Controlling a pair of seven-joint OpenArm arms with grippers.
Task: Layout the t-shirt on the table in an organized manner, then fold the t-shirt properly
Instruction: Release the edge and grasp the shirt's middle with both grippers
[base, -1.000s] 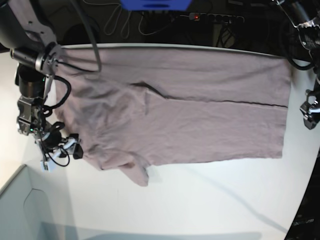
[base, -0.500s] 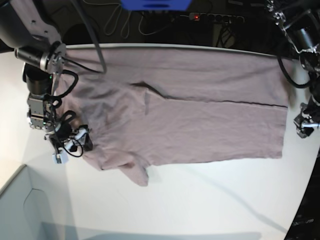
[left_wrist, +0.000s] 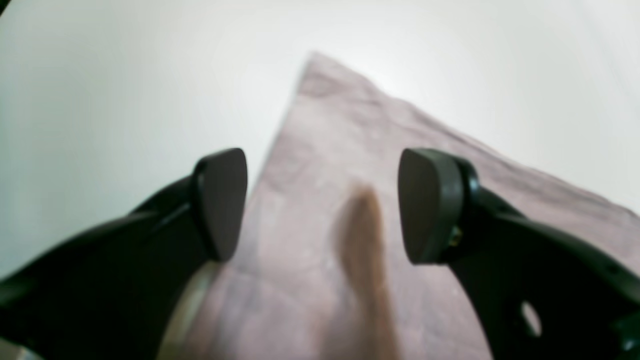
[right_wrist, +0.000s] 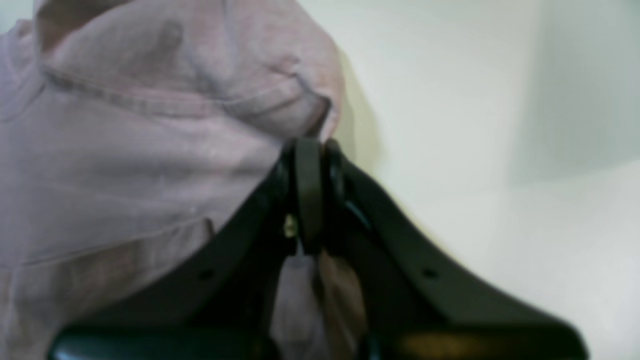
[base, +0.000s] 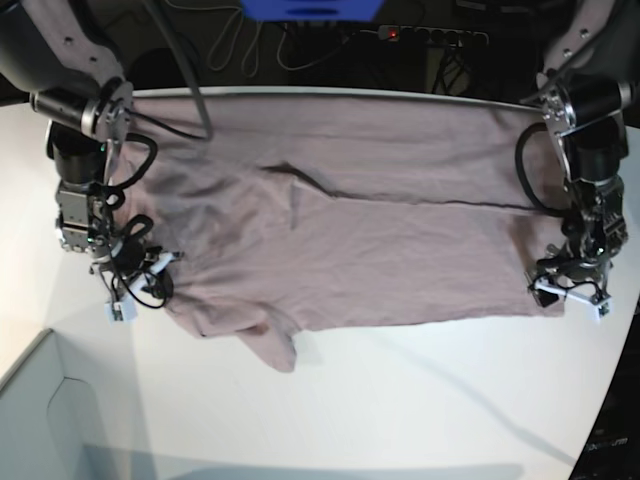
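The mauve t-shirt (base: 380, 230) lies spread across the white table (base: 420, 400), with a fold line along its middle and a bunched sleeve at the lower left. My right gripper (base: 158, 272) is at the shirt's left edge. In the right wrist view it (right_wrist: 310, 165) is shut on a pinch of the shirt's hem (right_wrist: 150, 150). My left gripper (base: 568, 290) is over the shirt's lower right corner. In the left wrist view it (left_wrist: 322, 205) is open, its fingers (left_wrist: 222, 200) straddling the corner of the shirt (left_wrist: 350, 140) without holding it.
A pale grey box corner (base: 60, 420) stands at the front left, close to my right gripper. Cables, a power strip (base: 430, 35) and a blue object (base: 310, 8) lie behind the table's far edge. The table's curved edge (base: 610, 400) runs down the right side.
My left gripper has moved in from beyond the right edge to over the shirt's lower right corner. My right gripper has shifted slightly right onto the shirt's left edge.
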